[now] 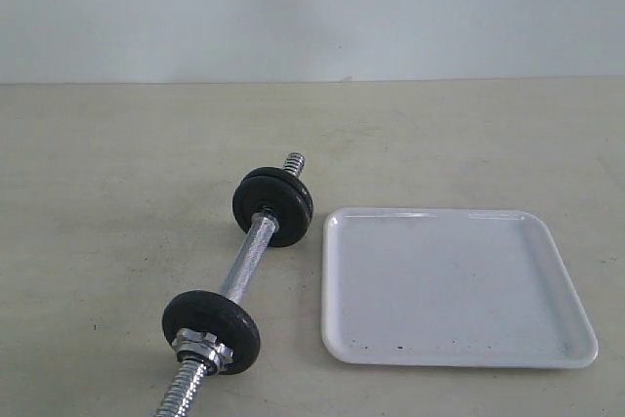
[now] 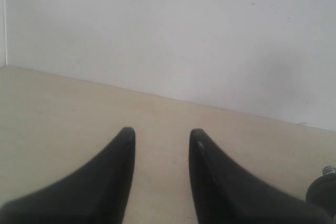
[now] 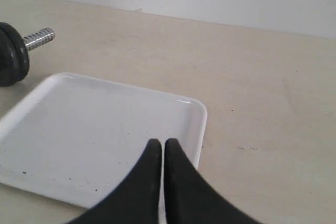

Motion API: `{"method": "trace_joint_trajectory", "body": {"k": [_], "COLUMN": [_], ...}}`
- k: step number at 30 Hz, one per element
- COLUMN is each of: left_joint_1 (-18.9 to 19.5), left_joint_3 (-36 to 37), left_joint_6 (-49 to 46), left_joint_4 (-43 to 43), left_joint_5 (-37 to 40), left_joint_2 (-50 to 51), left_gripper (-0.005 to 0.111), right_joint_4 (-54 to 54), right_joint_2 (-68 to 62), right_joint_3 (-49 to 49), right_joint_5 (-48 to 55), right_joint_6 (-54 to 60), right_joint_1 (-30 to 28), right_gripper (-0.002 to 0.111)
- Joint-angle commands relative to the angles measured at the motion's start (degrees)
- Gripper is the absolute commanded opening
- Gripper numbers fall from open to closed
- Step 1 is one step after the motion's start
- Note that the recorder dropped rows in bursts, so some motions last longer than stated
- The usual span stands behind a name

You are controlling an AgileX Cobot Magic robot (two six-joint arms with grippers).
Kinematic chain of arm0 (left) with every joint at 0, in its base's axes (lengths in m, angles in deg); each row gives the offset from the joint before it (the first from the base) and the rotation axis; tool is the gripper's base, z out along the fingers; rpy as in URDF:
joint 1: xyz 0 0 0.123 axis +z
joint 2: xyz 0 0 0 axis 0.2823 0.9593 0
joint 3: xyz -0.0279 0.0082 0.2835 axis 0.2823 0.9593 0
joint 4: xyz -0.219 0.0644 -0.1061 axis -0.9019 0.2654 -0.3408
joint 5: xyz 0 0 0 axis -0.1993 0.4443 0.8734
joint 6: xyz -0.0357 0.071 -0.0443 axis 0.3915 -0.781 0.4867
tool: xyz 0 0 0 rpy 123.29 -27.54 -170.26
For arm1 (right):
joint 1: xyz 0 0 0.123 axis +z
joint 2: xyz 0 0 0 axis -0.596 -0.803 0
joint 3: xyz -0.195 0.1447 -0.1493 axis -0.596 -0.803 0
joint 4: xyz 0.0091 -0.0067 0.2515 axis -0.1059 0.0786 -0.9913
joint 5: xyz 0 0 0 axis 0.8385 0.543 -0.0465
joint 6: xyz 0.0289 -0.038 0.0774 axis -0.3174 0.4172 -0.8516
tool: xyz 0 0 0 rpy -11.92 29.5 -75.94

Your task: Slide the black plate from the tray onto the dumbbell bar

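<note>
The dumbbell bar (image 1: pixel 244 261) lies on the table left of the tray (image 1: pixel 449 280). Black plates (image 1: pixel 273 204) sit together at its far end; which of them is the task's black plate I cannot tell. Another black disc (image 1: pixel 211 330) sits at the near end behind a chrome nut (image 1: pixel 202 349). The tray shows only its bare white floor with dark specks. Neither gripper appears in the exterior view. My left gripper (image 2: pixel 161 136) is open over bare table, with a black disc (image 2: pixel 323 192) at the picture's edge. My right gripper (image 3: pixel 161 145) is shut and empty above the tray (image 3: pixel 94 124).
A pale wall stands behind the beige table (image 1: pixel 117 163). In the right wrist view the bar's threaded end (image 3: pixel 39 38) sticks out past a black plate (image 3: pixel 10 53), beyond the tray's far corner.
</note>
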Motion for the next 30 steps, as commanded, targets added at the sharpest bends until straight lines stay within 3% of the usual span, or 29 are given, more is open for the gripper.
{"method": "trace_joint_trajectory", "body": {"k": [1,9,30], "left_joint_1": [0.25,0.25,0.25], "left_joint_3": [0.20,0.20,0.20], "left_joint_6": [0.32,0.32,0.32], "left_joint_4": [0.02,0.02,0.02], "left_joint_5": [-0.44,-0.44,-0.44], "left_joint_2": [-0.15,-0.15,-0.15], "left_gripper": [0.032,0.032,0.032], "right_joint_4": [-7.79,-10.61,-10.97], "right_joint_2": [0.31,0.31,0.31], "right_joint_3": [0.03,0.03,0.03], "right_joint_5": [0.80,1.29,1.16], "right_joint_6": [7.99,10.40,10.16], "right_joint_1": [-6.24,-13.93,-14.16], "right_gripper": [0.000,0.000,0.000]}}
